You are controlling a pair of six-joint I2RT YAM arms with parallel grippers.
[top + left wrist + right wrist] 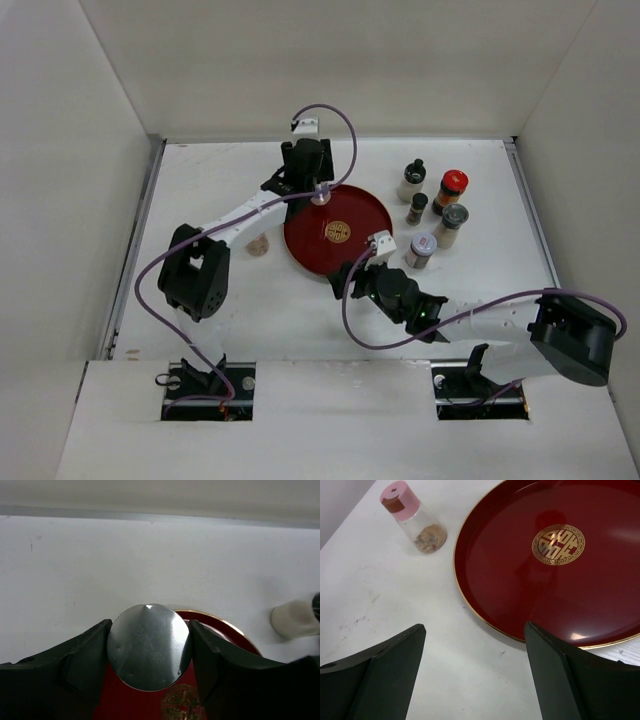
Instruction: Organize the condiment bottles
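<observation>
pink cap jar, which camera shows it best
The right wrist view: the pink cap jar shows whole and close, contents visible. The top view shows it small, beside the left arm. The left wrist view does not show it.

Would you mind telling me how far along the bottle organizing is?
Early, it seems: the red tray holds no bottle standing free. In hand, the left gripper grips a silver-capped jar over the tray's far rim. Remaining: five bottles right of the tray, a pink-capped bottle on its left; the right gripper is open, empty.
</observation>
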